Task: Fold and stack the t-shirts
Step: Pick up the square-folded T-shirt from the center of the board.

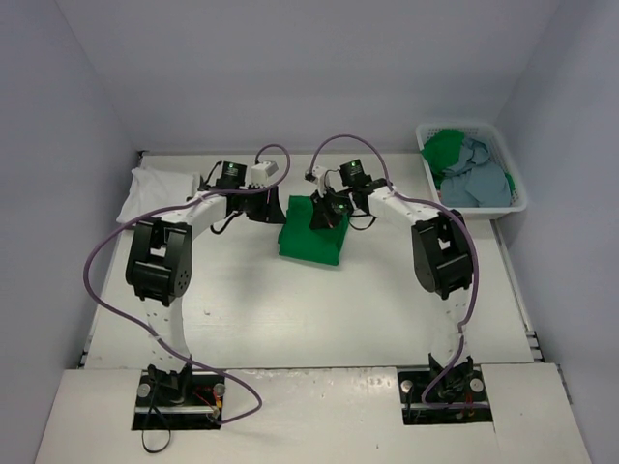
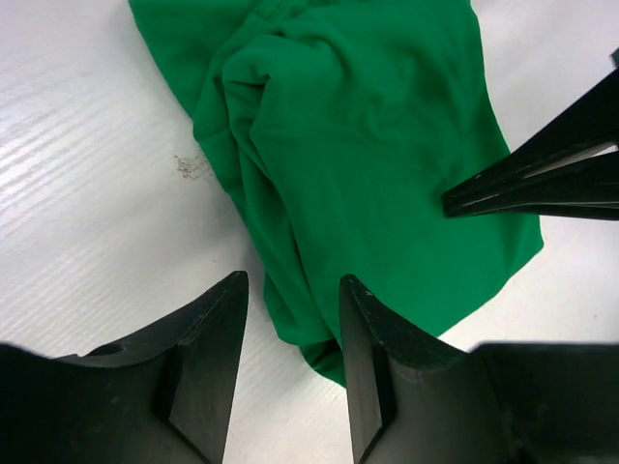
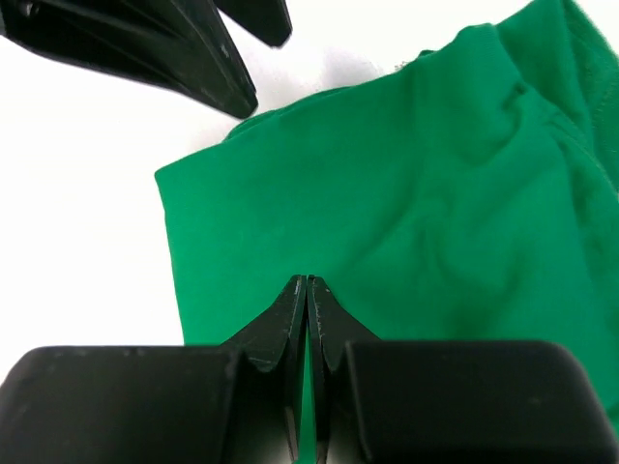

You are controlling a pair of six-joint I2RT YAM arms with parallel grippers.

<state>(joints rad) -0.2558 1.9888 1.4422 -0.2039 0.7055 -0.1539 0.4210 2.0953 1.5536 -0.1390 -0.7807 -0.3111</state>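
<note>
A bright green t-shirt (image 1: pixel 311 232) lies folded into a rough rectangle on the table's middle, with a bunched ridge along one side (image 2: pixel 290 135). My left gripper (image 2: pixel 293 290) hovers at its left edge with jaws apart; the cloth's corner lies below the gap, not pinched. My right gripper (image 3: pixel 308 282) is shut, tips down over the flat green cloth (image 3: pixel 406 213), with no fold visibly held. The right gripper's fingers (image 2: pixel 542 184) point in from the right in the left wrist view. A white t-shirt (image 1: pixel 155 188) lies at the far left.
A white slotted basket (image 1: pixel 503 145) at the back right holds a green shirt (image 1: pixel 445 150) and a blue-grey shirt (image 1: pixel 479 179). Both arms reach in over the table's middle, with purple cables looping above them. Grey walls close in the sides and back.
</note>
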